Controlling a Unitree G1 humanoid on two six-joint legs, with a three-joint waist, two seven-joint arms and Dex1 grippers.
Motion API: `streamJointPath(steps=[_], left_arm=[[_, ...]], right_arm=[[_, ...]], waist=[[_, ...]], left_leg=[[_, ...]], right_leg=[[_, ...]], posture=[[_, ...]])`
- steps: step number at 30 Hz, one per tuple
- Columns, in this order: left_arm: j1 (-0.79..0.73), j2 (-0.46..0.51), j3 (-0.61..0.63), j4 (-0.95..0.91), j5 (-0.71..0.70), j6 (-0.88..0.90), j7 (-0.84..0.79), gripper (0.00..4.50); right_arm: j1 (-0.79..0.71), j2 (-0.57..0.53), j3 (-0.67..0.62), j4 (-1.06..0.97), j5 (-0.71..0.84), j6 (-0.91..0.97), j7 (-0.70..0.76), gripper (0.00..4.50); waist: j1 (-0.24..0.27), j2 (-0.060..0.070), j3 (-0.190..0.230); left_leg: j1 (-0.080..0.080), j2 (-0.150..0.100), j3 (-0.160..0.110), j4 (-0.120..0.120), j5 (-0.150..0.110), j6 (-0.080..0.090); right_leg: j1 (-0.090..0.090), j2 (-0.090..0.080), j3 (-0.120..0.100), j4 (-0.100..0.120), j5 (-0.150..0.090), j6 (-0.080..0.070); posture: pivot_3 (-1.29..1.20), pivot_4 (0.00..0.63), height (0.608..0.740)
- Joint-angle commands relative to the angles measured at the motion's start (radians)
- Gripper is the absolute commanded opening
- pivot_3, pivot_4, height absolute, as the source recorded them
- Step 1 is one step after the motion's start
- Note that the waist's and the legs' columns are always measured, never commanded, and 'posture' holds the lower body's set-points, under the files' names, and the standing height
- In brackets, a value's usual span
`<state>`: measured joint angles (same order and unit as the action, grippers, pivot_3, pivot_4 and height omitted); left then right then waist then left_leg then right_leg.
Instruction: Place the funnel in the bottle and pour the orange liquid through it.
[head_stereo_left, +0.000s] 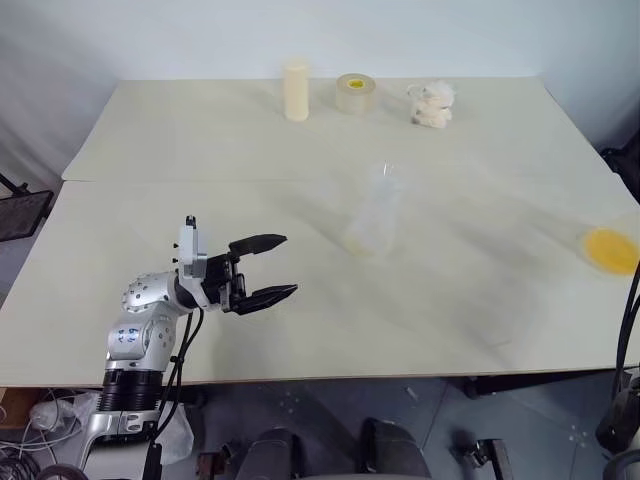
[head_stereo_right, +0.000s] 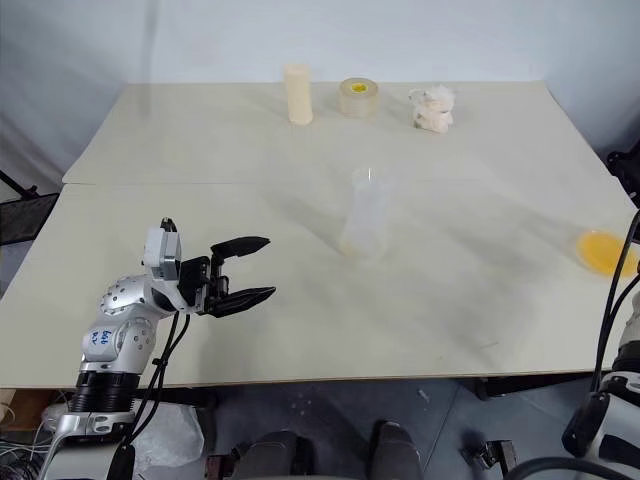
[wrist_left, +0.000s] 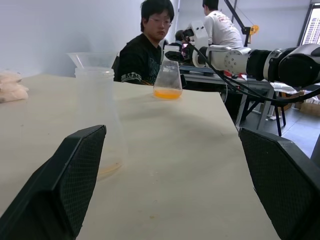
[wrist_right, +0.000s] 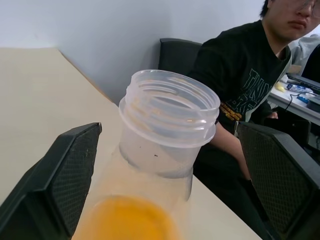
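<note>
The translucent bottle (head_stereo_left: 372, 218) stands upright mid-table with the clear funnel (wrist_left: 92, 59) seated in its mouth. My left gripper (head_stereo_left: 290, 264) hovers open and empty over the table to the bottle's left, pointing toward it. The orange liquid (head_stereo_left: 610, 250) pools in the base of a clear flask (wrist_left: 167, 80) at the table's right edge. My right gripper (wrist_right: 167, 130) is open with one finger on either side of that flask's threaded neck (wrist_right: 169, 127), gaps showing on both sides.
A cream cylinder (head_stereo_left: 296, 90), a tape roll (head_stereo_left: 355, 93) and a crumpled white wad (head_stereo_left: 432, 105) line the far edge. A seated person (wrist_left: 150, 45) is just beyond the table's right edge, another person (wrist_left: 217, 25) farther back.
</note>
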<state>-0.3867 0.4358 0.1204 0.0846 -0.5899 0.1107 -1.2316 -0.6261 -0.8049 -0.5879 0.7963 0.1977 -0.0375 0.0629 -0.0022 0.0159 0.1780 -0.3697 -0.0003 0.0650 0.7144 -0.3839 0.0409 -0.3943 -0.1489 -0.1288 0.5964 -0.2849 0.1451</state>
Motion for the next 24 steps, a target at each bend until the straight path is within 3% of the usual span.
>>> streamJointPath(steps=[1, 24], left_arm=[[0.003, 0.005, 0.015, -0.043, -0.022, -0.004, 0.005, 4.50], [0.007, 0.005, 0.015, -0.052, -0.019, -0.004, 0.015, 4.50]], right_arm=[[-0.035, -0.046, 0.008, 0.024, -0.006, -0.041, -0.007, 4.49], [-0.144, -0.073, 0.062, 0.202, -0.004, -0.119, -0.009, 4.49]], waist=[[0.000, 0.000, 0.000], [-0.001, 0.001, 0.001]], left_leg=[[0.000, 0.000, 0.000, 0.000, 0.000, 0.000], [0.000, 0.000, 0.000, 0.000, 0.000, 0.000]], right_leg=[[0.000, 0.000, 0.000, 0.000, 0.000, 0.000], [0.000, 0.000, 0.000, -0.001, 0.000, 0.000]], posture=[[0.00, 0.150, 0.740], [0.00, 0.150, 0.740]])
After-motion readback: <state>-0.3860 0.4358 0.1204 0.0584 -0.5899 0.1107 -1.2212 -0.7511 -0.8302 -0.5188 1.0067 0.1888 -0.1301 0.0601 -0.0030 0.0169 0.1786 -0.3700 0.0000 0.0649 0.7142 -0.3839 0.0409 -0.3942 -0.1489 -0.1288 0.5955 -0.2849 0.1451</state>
